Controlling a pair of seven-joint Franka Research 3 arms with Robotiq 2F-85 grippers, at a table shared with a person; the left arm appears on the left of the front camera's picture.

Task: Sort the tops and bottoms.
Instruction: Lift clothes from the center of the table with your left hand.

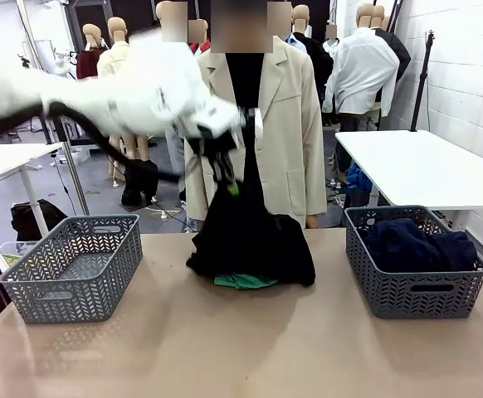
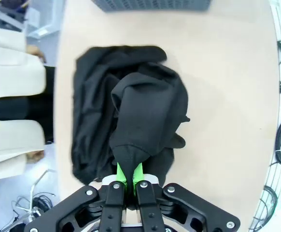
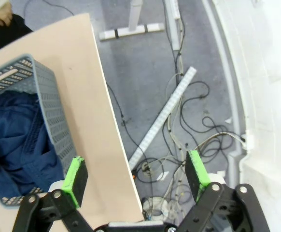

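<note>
Table: light tan top. The front view takes in its whole width with both baskets. The left wrist view looks straight down on its middle.
Person: stands at the far edge in a pale beige jacket over black. The left wrist view gives the jacket sleeves along the picture's left edge, with a hand at the table edge.
Black garment: at table centre, pulled up to a peak, with its lower part spread on the top. The left wrist view shows the folds bunched toward the pads.
Left basket: grey, open-weave, on the robot's left side of the table.
Right basket: same type, on the robot's right side. The right wrist view shows it near the table's edge.
Blue clothing: dark, heaped inside the right basket.
Left gripper: clenched on the peak of the black garment, green pads pressed together on the cloth. It is motion-blurred in the front view.
Right gripper: released, jaws wide apart, over the table's edge and a floor with cables.
Green shorts: on the table under the black garment. The front view shows a bright green edge at the near side. From above, black cloth covers that spot.
</note>
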